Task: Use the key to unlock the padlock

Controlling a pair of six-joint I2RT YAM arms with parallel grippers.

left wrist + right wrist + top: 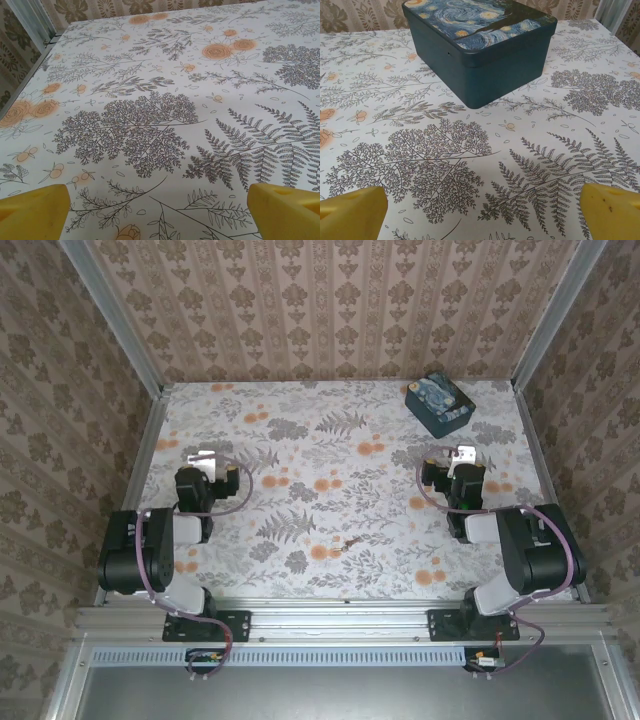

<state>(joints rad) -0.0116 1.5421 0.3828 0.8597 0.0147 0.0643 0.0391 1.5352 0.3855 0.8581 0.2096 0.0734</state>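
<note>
tin box: dark blue swirl-print block, far right | key (352, 543): reddish-brown sliver, mid-table, well apart

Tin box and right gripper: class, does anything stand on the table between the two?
Nothing visible does. Bare floral tabletop lies between the right gripper, jaws apart, and the tin box straight ahead of it.

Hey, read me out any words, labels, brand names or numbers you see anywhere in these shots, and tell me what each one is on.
No readable text in any view.
Tin box: swirl print only on its face, no letters or numbers.
Key: too small to tell any marking.
Tabletop: flower and fern print, no words.
Wallpaper: ornament pattern, no words.
</note>
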